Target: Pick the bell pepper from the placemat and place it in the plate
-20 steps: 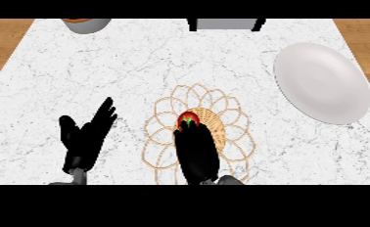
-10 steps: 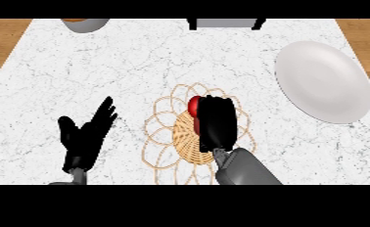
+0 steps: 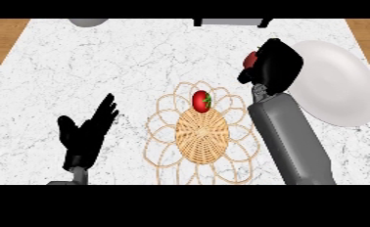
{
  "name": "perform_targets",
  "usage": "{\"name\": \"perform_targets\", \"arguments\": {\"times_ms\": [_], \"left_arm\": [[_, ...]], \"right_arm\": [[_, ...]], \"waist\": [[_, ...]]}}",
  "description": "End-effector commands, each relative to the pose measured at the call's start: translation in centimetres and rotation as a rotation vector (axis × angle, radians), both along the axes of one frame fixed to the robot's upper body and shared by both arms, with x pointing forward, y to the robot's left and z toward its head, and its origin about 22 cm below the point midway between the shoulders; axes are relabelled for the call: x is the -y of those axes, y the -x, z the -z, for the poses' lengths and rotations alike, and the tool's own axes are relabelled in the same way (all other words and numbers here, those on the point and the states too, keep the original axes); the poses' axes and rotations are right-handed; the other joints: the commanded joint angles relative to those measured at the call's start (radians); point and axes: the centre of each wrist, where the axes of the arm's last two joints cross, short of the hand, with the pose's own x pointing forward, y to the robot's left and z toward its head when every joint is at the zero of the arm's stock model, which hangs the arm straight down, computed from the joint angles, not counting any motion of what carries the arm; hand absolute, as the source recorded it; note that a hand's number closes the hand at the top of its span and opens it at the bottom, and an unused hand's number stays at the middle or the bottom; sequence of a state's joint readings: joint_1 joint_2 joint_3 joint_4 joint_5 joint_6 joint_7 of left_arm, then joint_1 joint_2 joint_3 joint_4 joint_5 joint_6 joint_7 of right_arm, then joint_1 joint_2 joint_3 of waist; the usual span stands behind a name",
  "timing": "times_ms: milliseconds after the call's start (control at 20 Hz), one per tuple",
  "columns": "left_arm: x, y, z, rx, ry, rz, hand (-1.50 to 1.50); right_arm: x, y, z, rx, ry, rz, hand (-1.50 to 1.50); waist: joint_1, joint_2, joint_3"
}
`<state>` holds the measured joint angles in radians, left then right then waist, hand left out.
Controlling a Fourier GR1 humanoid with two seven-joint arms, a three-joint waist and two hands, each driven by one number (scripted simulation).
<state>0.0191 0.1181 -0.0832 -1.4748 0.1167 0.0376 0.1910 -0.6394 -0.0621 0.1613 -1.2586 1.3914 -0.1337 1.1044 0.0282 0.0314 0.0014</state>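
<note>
My right hand (image 3: 276, 67) hangs above the counter between the placemat and the plate, its fingers curled. A red thing, seemingly the bell pepper (image 3: 250, 59), peeks out at the hand's left edge; most of it is hidden. The white plate (image 3: 339, 89) lies at the right, just beside the hand. The woven round placemat (image 3: 204, 135) sits in the lower middle. On its upper part lies a red round fruit with a green stem (image 3: 201, 101), untouched. My left hand (image 3: 86, 135) rests open at the lower left, fingers up.
A grey bowl (image 3: 88, 22) stands at the counter's far left edge. A dark object (image 3: 227, 22) sits at the far middle. Wooden floor shows past both far corners. My right forearm (image 3: 289, 138) runs just beside the placemat's right rim.
My right hand has lifted off the placemat and moved up and right to the plate's edge, with a red thing in its fingers. A red fruit stays on the mat. The left hand is still.
</note>
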Motion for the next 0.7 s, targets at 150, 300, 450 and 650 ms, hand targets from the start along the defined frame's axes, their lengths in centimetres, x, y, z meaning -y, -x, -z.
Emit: {"name": "perform_targets", "arguments": {"times_ms": [150,300,450,650], "left_arm": [[1.1,-0.1,0.2,-0.018,-0.005,0.051,0.0],[1.6,-0.7,-0.1,-0.017,0.003,0.072,0.0],[1.6,-0.8,-0.4,-0.013,-0.008,0.06,0.0],[1.3,-0.7,0.1,-0.026,-0.017,0.044,0.0]], "right_arm": [[3.7,-3.9,-5.5,0.31,-0.057,0.435,1.5],[5.0,-4.6,-6.8,0.403,-0.056,0.516,1.5],[6.4,-4.6,-6.3,0.492,-0.076,0.577,1.5],[7.7,-4.3,-5.7,0.611,-0.059,0.617,1.5]], "waist": [[0.045,0.009,-0.002],[0.052,0.016,-0.001],[0.054,0.017,0.002],[0.045,0.012,0.002]]}}
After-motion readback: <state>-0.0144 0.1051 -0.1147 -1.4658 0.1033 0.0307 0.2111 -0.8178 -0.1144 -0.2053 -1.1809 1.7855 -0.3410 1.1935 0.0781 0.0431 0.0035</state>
